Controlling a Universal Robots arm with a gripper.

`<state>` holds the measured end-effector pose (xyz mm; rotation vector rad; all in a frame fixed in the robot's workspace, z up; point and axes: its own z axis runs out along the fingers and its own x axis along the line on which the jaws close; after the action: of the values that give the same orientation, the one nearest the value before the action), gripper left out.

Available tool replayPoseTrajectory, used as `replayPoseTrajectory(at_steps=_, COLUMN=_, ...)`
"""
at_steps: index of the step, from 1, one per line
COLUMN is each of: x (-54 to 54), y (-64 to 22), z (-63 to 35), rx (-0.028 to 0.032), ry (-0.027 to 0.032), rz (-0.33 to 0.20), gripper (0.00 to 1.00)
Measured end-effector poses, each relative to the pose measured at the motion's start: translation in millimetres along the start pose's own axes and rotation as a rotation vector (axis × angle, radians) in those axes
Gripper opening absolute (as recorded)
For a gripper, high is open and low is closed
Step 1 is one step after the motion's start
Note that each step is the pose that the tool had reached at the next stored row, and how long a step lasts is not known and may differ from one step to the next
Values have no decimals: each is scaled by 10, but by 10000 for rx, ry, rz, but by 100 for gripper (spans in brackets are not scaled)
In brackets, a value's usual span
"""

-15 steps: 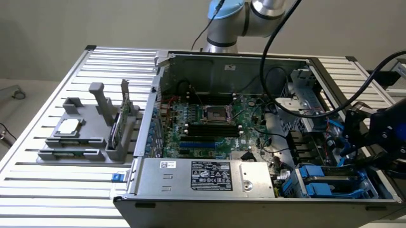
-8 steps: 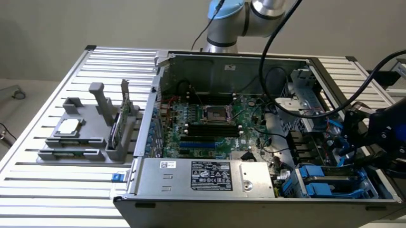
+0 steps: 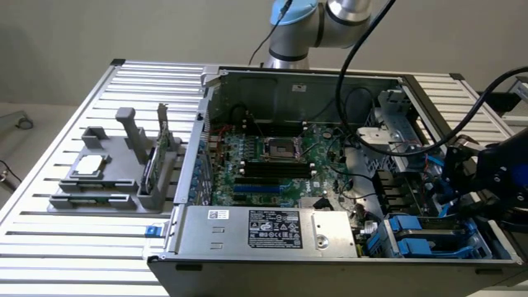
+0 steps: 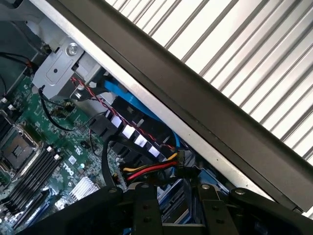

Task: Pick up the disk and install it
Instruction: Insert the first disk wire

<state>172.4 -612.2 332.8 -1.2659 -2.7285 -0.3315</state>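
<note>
The disk (image 3: 451, 185) shows as a blue-framed piece in the drive bay beside my black gripper (image 3: 464, 193), inside the right front corner of the open computer case (image 3: 177, 257). In the wrist view a blue-edged piece, the disk (image 4: 172, 208), sits between the black fingers (image 4: 142, 210) of the gripper (image 4: 173, 218), which is still part open. Around it in the case lies the drive bay (image 3: 429, 240) with blue carriers. Most of the disk is hidden by the gripper.
Red, yellow and black power cables (image 4: 146, 170) and a blue data cable (image 4: 122, 98) run close under the gripper. The case's dark side wall (image 4: 205, 98) stands right beside it. A grey fixture (image 3: 107, 185) on the exterior view's left holds a silver chip (image 3: 91, 164) and a green card (image 3: 162, 145).
</note>
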Motion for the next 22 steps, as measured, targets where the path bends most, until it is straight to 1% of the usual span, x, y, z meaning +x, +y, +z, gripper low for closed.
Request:
replayPoseTrajectory(at_steps=1, x=0, y=1, z=0, rx=10, ry=13, rz=-22, gripper=33)
replayPoseTrajectory(at_steps=2, x=-1, y=2, z=0, rx=22, ry=25, rz=-42, gripper=26)
replayPoseTrajectory(at_steps=3, x=-2, y=2, z=0, rx=35, ry=38, rz=-59, gripper=26)
replayPoseTrajectory(at_steps=4, x=-3, y=3, z=0, rx=51, ry=53, rz=-74, gripper=20)
replayPoseTrajectory(at_steps=5, x=-3, y=4, z=0, rx=69, ry=69, rz=-87, gripper=16)
replayPoseTrajectory(at_steps=8, x=-4, y=5, z=-2, rx=133, ry=123, rz=-113, gripper=16)
replayPoseTrajectory(at_steps=10, x=-3, y=6, z=-8, rx=187, ry=168, rz=-106, gripper=16)
replayPoseTrajectory(at_steps=12, x=2, y=7, z=-27, rx=235, ry=213, rz=-88, gripper=16)
replayPoseTrajectory(at_steps=13, x=9, y=7, z=-45, rx=246, ry=227, rz=-84, gripper=16)
replayPoseTrajectory(at_steps=16, x=33, y=-1, z=-93, rx=248, ry=228, rz=-85, gripper=16)
replayPoseTrajectory(at_steps=22, x=51, y=-25, z=-93, rx=243, ry=225, rz=-62, gripper=16)
